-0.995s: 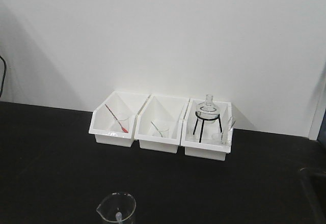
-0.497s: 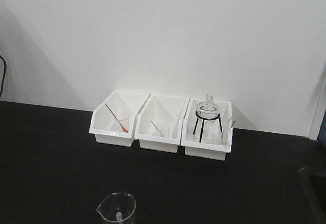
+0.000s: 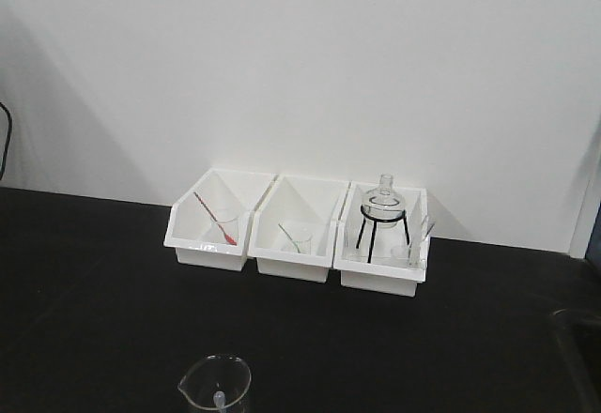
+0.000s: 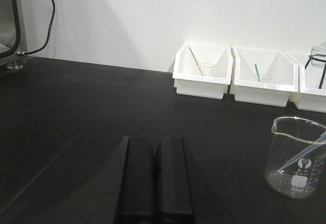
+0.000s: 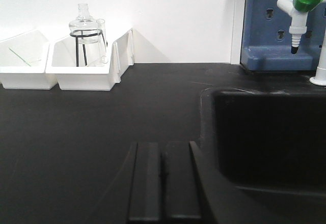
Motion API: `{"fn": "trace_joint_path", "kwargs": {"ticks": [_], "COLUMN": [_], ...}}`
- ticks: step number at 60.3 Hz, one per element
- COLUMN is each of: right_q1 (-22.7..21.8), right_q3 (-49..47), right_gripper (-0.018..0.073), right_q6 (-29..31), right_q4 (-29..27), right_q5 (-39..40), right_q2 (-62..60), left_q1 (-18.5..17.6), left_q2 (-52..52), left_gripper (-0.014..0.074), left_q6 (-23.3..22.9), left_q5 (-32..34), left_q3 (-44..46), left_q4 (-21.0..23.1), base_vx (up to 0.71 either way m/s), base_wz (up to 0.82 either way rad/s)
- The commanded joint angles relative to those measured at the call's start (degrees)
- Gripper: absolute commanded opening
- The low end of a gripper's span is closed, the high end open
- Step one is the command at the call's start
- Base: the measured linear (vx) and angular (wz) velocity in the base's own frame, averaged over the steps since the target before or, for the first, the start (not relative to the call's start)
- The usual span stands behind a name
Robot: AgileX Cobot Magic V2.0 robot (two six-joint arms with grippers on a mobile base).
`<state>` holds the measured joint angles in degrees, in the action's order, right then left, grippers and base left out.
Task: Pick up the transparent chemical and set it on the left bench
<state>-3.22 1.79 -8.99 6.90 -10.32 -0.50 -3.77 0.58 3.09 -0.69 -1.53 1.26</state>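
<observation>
Where three bins (image 3: 299, 233) stand, beaker (image 4: 298, 155) sits apart.

A laboratory: black bench (image 3: 94, 282), glass beaker (image 4: 298, 155), flask on tripod (image 3: 383, 211).

Black bench (image 3: 94, 291) ran along a white wall (image 3: 300, 56). Three white bins (image 3: 296, 235) sat side by side against the wall: left held a small beaker with a red stick (image 3: 218, 221), middle a small beaker (image 3: 297, 237), right a flask on a black tripod (image 3: 383, 211). A clear beaker (image 3: 215, 385) with a dropper (image 3: 219, 399) stood at the bottom edge, well apart from the bins.
</observation>
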Motion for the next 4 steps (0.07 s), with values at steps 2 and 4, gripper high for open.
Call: {"fn": "trace_joint_path", "kwargs": {"ticks": [2,4], "right_q1": [-0.31,-0.31], "right_q3": [0.3,0.3], "right_gripper": [-0.0007,-0.0007], "right_q6": [0.14,0.14], "right_q4": [0.54,0.54], "right_q5": [4.5,4.5], "right_q2": [0.34,0.34], "left_q1": [-0.1,-0.1], "left_q2": [1.1,1.1], "left_gripper": [-0.0004,-0.0004], "left_q6": [-0.45,-0.45], "left_q5": [4.49,4.49], "left_q3": [-0.93,-0.93], "left_q4": [0.04,0.04], "base_vx": [0.0,0.0], "base_wz": [0.0,0.0]}}
